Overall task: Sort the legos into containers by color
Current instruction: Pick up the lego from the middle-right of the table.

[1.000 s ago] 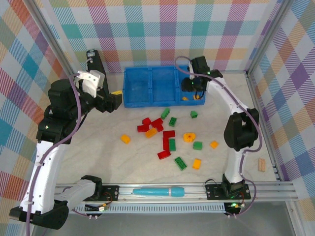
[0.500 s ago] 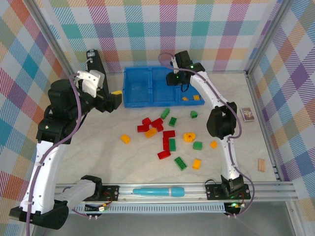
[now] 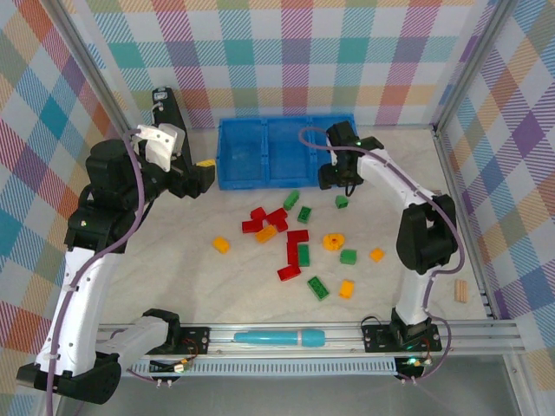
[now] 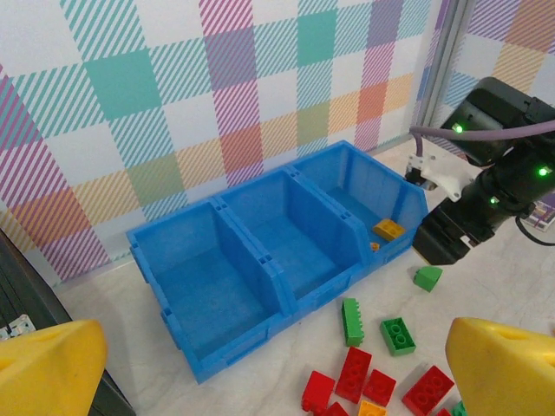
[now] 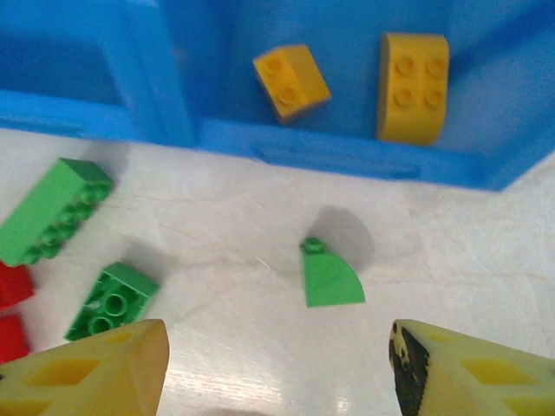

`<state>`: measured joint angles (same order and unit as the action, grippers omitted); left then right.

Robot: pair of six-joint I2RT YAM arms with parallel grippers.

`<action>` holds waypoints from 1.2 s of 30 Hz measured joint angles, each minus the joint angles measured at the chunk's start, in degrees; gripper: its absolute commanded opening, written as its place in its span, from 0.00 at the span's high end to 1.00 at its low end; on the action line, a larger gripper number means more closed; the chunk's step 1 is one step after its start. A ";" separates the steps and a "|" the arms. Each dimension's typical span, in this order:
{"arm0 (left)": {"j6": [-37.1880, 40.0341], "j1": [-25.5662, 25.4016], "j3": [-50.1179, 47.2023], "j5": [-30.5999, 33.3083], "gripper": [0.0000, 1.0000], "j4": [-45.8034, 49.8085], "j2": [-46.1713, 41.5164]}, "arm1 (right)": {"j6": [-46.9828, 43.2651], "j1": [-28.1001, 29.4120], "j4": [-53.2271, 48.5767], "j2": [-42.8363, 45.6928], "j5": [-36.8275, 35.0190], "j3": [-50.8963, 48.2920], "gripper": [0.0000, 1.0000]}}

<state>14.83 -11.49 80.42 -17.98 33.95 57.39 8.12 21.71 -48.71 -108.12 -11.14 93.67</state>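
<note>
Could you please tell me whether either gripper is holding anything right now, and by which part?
Nothing is held: the left gripper and the right gripper are open and empty.

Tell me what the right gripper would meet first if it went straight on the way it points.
Most likely the small green sloped brick, which lies on the table just ahead of the right gripper, between its open fingers. Depth is hard to judge from the wrist view.

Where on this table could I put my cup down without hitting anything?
Bare tabletop lies left of the orange brick, and in the strip just beyond the teal pen. The blue tray's left and middle compartments are empty. It is crowded mid-table, around the red bricks.
</note>
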 measured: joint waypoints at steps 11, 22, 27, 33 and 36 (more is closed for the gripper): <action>0.00 0.00 -0.59 0.04 0.00 -0.20 0.59 | 0.15 -3.82 4.46 -3.39 0.48 -3.80 0.34; 0.00 -0.44 -0.59 0.04 0.00 -0.17 3.17 | 0.15 -4.52 8.94 -10.03 3.34 -4.07 0.36; 0.00 -0.44 -0.59 0.61 0.00 -0.11 3.91 | 0.20 -4.90 9.84 -11.08 4.07 -4.39 0.40; 0.00 -0.44 -0.59 0.72 0.00 0.02 4.07 | 0.44 -5.11 9.92 -11.34 4.09 -5.90 0.48; 0.00 -0.44 -0.59 0.98 0.00 0.02 4.07 | 0.46 -5.25 9.75 -11.34 4.09 -6.25 0.51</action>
<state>14.83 -11.92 79.83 -16.99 33.98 61.45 8.58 16.47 -38.96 -119.46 -7.05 87.42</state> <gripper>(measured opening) 0.997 0.506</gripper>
